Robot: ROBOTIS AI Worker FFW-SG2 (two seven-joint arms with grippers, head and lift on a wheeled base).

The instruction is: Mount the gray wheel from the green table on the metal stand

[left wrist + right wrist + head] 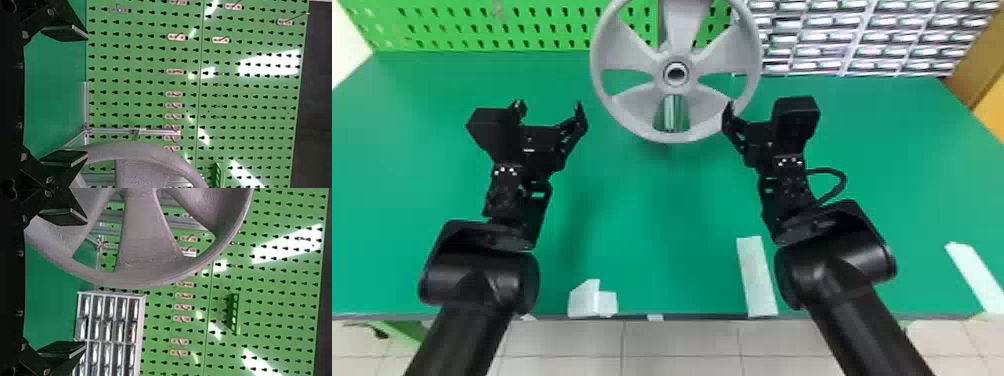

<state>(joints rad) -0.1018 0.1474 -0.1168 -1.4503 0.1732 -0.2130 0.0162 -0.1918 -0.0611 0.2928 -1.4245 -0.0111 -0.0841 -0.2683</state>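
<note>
On the metal stand (674, 114), the upright gray wheel (688, 84).

The wheel (627, 86) is of plain gray colour, and around its centre hole there is a darker ring. The counter (652, 210) has one even green, with pieces of white tape (756, 275) on it. The pegboard (145, 86) is of lighter green, patterned with rows of black keyhole shapes. The drawer cabinet (111, 340) shows a pale gray grid. Both arms (477, 280) are black, and the floor tiles (682, 340) are off-white with thin gray lines.
</note>
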